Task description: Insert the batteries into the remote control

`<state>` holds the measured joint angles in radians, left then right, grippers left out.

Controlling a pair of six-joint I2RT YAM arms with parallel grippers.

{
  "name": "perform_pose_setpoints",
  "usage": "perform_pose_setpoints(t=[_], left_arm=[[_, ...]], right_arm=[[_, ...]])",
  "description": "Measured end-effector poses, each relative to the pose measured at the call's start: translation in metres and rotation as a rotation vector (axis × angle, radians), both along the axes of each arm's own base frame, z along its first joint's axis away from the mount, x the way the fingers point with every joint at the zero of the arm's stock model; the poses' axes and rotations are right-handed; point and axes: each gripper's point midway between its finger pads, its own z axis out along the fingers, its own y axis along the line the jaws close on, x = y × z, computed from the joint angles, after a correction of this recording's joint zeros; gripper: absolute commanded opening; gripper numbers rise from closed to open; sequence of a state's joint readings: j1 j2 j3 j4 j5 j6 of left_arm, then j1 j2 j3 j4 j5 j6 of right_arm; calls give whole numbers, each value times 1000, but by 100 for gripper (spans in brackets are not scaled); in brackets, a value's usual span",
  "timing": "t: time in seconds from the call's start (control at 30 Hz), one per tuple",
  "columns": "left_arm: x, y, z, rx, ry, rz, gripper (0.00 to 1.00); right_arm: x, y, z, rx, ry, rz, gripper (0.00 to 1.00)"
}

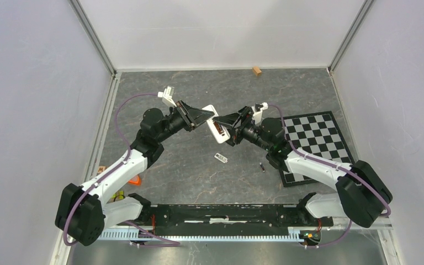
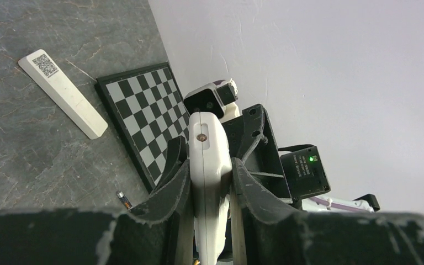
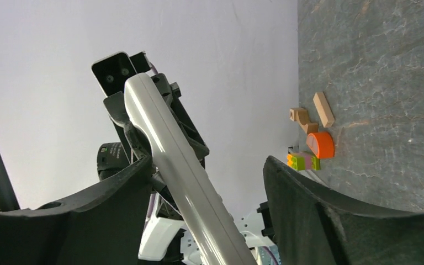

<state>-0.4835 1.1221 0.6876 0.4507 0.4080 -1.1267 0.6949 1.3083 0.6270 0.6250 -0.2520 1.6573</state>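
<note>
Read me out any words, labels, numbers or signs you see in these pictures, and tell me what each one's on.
No text reads clearly.
QR code, no words: on the white strip lying on the table.
Tiny white print, too small to read: on the black box with a green light.
The remote control shows no lettering.

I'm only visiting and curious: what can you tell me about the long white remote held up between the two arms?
The long, slim white plastic remote control is held above the grey stone-look table, tilted. The left gripper is shut on one end, its black fingers pressing the remote's two sides. The other end passes through the open right gripper, nearer one finger. Its visible surface is smooth and rounded, with a fine seam.
</note>
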Motion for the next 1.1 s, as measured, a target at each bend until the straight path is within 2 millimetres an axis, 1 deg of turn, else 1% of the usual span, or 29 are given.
perform_pose_setpoints(t=[0.23, 0.3, 0.43, 0.47, 0.5, 0.63, 0.7, 0.8, 0.9, 1.03, 1.1], left_arm=[[1, -2, -6, 1, 31, -8, 2], [3, -2, -6, -19, 70, 1, 2], [6, -1, -6, -65, 145, 16, 2], [6, -1, -6, -72, 155, 17, 2], [6, -1, -7, -75, 162, 17, 2], [6, 0, -8, -76, 178, 18, 2], [7, 2, -8, -72, 171, 22, 2], [9, 7, -12, -35, 138, 21, 2], [12, 13, -17, 17, 88, 18, 2], [12, 20, -25, 95, 4, -7, 2], [8, 22, -32, 136, -25, -30, 2]], right_arm=[[-2, -2, 3, 35, -14, 6, 47], [-3, -3, 5, 45, -32, 8, 44], [-3, -3, 9, 45, -63, 11, 42], [-3, -3, 8, 43, -68, 12, 43], [-3, -3, 8, 40, -73, 12, 47], [-2, -5, 3, 11, -98, 7, 81], [-1, -7, -5, -24, -116, 1, 88], [7, -18, -11, -87, -174, -19, 90], [9, -32, -9, -126, -258, -36, 90], [2, -48, -3, -233, -445, -30, 85], [0, -53, -11, -345, -515, -14, 82]])
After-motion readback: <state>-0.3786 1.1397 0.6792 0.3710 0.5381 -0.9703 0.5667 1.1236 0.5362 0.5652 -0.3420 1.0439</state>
